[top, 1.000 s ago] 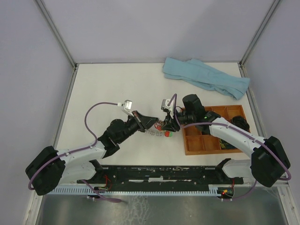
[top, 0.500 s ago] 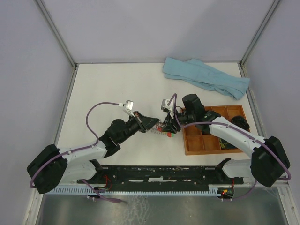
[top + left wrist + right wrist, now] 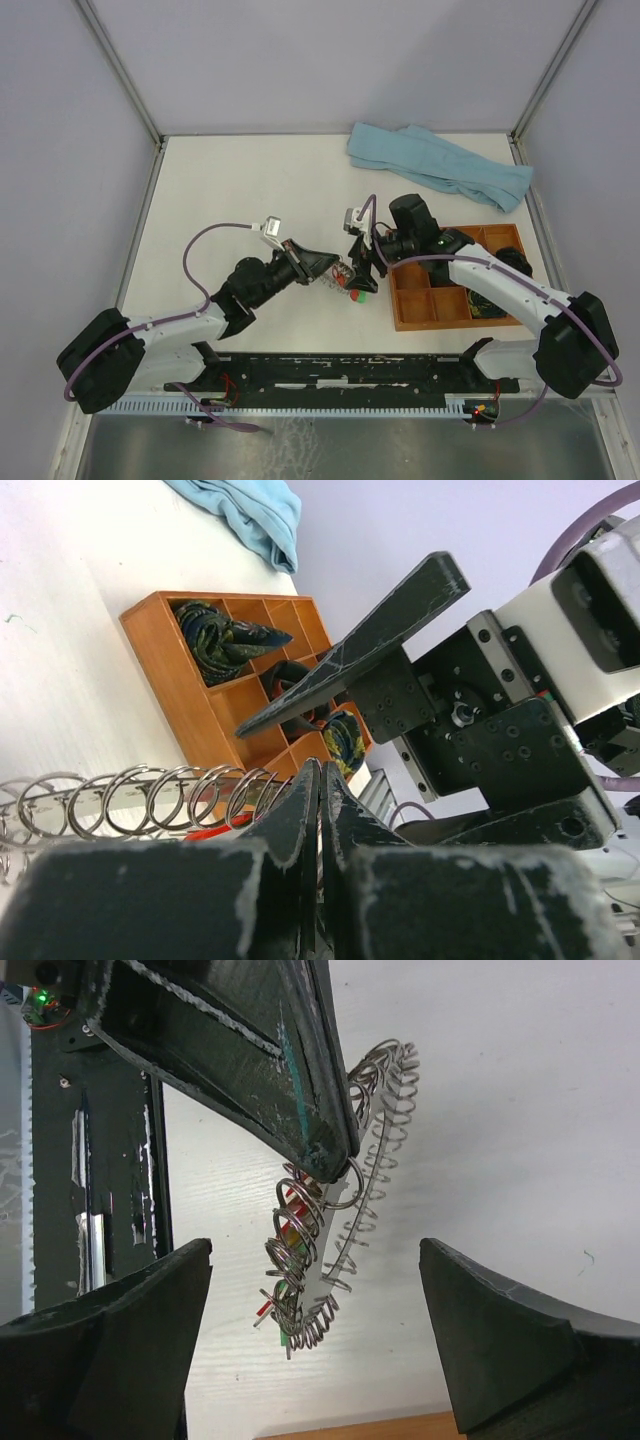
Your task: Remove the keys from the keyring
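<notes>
We see the left gripper (image 3: 322,1145) clamped on the keyring (image 3: 352,1222), over the table (image 3: 230,190) near the tray (image 3: 396,305). The right gripper (image 3: 362,268) faces it, jaws wide apart; keys (image 3: 357,294) remain attached.

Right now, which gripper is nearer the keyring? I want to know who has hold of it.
Left. The left gripper is pinched shut on the keyring's small loops, touching it. The right gripper is open, its jaws standing on either side of the ring, clear of it.
</notes>
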Motion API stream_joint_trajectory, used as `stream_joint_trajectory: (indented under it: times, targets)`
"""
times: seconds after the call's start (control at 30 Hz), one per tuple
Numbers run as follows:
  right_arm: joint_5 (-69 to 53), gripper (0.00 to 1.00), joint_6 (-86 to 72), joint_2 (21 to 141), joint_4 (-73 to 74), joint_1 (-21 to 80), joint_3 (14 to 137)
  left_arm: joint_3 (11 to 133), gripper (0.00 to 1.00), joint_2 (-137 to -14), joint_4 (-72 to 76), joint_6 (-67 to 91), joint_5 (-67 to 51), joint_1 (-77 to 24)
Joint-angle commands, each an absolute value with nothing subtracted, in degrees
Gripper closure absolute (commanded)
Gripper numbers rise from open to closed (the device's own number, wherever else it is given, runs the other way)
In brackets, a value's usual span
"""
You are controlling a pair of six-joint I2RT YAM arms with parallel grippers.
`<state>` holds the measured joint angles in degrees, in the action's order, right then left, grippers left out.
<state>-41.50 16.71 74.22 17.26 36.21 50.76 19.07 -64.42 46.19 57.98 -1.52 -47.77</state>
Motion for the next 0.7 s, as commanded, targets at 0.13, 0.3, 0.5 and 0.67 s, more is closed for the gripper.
stream_joint_trajectory:
  times: [0.13,0.3,0.5,0.67]
  targets:
    - [-47.13,0.06,21.15,70.04,22.21,33.38,55.50,19.33,0.97,-63.76,53.03,67.83,0.56,-47.97]
    - [-48.88,0.06,22.02,66.48,24.35,30.35,56.16,20.41,0.97,-63.20,49.39,70.86,3.30,-48.00]
    - [-56.10,0.08,17.71,65.31,23.27,28.98,55.91,21.66,0.97,-63.37,48.79,73.60,6.12,-48.01]
    - [-59.66,0.15,4.75,66.26,11.84,29.05,52.40,23.09,0.97,-62.95,48.11,76.52,8.80,-48.04]
